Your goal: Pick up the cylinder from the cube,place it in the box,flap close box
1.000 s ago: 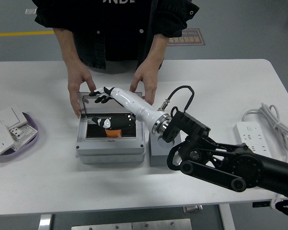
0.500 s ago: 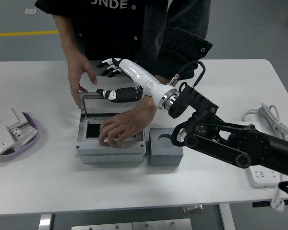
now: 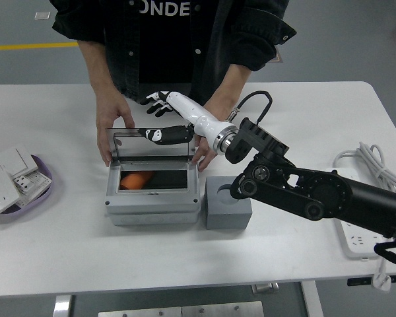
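Person's hand (image 3: 203,153) left box (image 3: 152,198); cylinder (image 3: 136,179) inside.

An orange cylinder (image 3: 136,179) is lying inside the grey box (image 3: 153,198), whose lid (image 3: 152,142) is standing nearly upright. The robot's right hand (image 3: 160,115) is reaching over the lid's top edge with fingers spread, holding nothing. A person's hands (image 3: 112,125) are steadying the box from both sides. The grey cube (image 3: 228,203) is sitting just beside the box on the white surface (image 3: 79,244).
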Motion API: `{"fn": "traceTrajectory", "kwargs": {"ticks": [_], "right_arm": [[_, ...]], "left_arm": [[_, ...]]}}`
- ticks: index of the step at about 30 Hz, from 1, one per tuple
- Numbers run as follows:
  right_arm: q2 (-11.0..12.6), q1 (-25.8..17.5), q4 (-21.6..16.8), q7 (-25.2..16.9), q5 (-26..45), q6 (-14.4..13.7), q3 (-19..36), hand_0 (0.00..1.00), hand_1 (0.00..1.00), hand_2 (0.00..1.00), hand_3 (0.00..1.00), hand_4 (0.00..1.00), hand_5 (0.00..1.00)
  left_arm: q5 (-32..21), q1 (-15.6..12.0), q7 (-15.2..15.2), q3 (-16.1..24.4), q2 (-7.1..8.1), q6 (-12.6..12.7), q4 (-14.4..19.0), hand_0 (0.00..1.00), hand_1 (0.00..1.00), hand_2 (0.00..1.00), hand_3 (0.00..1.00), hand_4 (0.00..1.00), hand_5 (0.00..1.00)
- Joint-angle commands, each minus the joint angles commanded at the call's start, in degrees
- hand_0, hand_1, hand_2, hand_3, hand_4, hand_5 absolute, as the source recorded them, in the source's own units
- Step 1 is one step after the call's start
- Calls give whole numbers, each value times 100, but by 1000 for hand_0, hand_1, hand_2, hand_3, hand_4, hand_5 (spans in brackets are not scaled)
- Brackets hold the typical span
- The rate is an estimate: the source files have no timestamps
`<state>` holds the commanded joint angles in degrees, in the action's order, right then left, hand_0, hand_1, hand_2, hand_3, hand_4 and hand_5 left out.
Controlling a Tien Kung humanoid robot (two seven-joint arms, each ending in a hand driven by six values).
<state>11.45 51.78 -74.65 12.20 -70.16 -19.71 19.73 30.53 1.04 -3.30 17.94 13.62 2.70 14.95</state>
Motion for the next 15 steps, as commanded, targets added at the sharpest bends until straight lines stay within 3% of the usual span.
{"fn": "traceTrajectory", "kwargs": {"ticks": [5, 15], "right_arm": [[69, -91, -42, -20, 34, -16, -82, 811, 687, 685, 762, 763, 320], [490, -587, -898, 152, -345, -56, -103, 807, 683, 681, 755, 760, 333]], "left_arm": [[15, -5, -4, 25, -18, -2, 3, 593, 620, 610, 626, 677, 256], [52, -53, -20, 104, -64, 14, 3, 594, 621, 611, 627, 675, 252]]}}
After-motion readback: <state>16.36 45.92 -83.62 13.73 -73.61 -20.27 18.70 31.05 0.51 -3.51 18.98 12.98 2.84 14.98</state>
